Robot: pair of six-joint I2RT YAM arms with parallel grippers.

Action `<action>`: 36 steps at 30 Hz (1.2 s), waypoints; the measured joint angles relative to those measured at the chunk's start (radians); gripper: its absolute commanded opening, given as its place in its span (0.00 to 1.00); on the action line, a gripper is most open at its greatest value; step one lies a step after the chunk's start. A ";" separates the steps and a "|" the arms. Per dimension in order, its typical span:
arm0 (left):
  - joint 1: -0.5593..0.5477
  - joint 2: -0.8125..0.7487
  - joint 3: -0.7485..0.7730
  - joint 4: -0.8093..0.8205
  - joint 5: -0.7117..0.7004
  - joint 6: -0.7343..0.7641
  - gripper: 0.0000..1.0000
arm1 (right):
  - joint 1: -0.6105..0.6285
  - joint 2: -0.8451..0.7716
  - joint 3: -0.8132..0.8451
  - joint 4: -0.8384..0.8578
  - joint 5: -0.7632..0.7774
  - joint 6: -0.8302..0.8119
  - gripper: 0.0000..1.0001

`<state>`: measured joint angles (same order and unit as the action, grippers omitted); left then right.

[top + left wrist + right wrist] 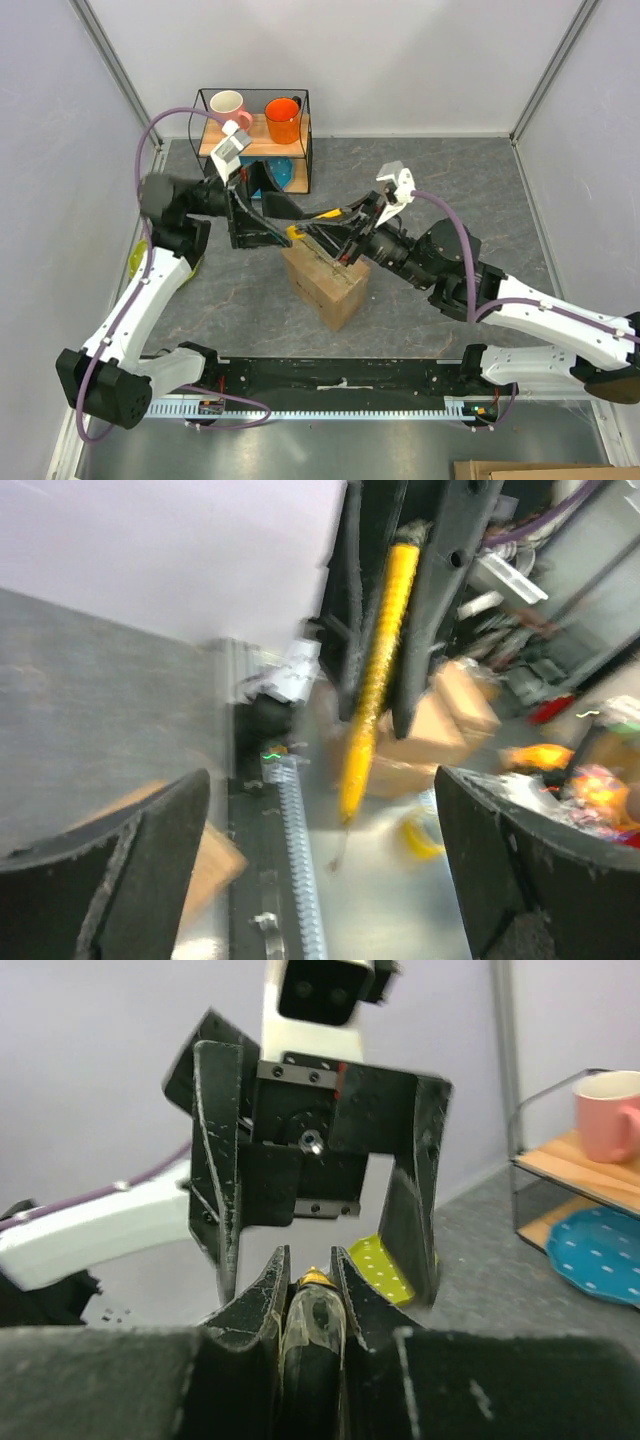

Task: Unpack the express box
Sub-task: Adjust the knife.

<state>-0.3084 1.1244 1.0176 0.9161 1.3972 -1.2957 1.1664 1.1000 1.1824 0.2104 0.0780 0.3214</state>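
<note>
Right wrist view: our right jaws pinch a yellow tool (378, 660) (above the express box (325, 285)); left jaws stand wide.

Brown cardboard express box (333, 290) stands upright, corner nearest.

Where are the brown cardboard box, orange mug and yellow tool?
brown cardboard box (318, 290), top view, side face
orange mug (283, 122), top view, body
yellow tool (375, 680), left wrist view, shaft

The express box (330, 290) is brown, the tool (375, 680) yellow, one mug (226, 104) pink, another mug (283, 120) orange.
</note>
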 measured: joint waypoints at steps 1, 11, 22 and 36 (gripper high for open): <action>0.003 -0.001 0.047 -0.197 0.002 0.162 0.99 | 0.000 -0.013 -0.003 -0.014 0.024 0.000 0.00; -0.022 0.090 0.419 -1.568 -0.255 1.645 0.99 | -0.004 -0.279 -0.166 -0.371 0.435 0.229 0.00; -0.353 0.084 0.240 -1.975 -0.494 2.260 1.00 | -0.005 -0.403 -0.258 -0.770 0.522 0.597 0.00; -0.506 0.168 0.333 -1.994 -0.735 2.390 1.00 | -0.005 -0.370 -0.394 -0.808 0.543 0.780 0.00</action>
<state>-0.8146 1.2922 1.3506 -1.0779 0.6617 1.0946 1.1610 0.7296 0.7883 -0.5976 0.6212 1.1019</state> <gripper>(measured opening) 0.993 0.220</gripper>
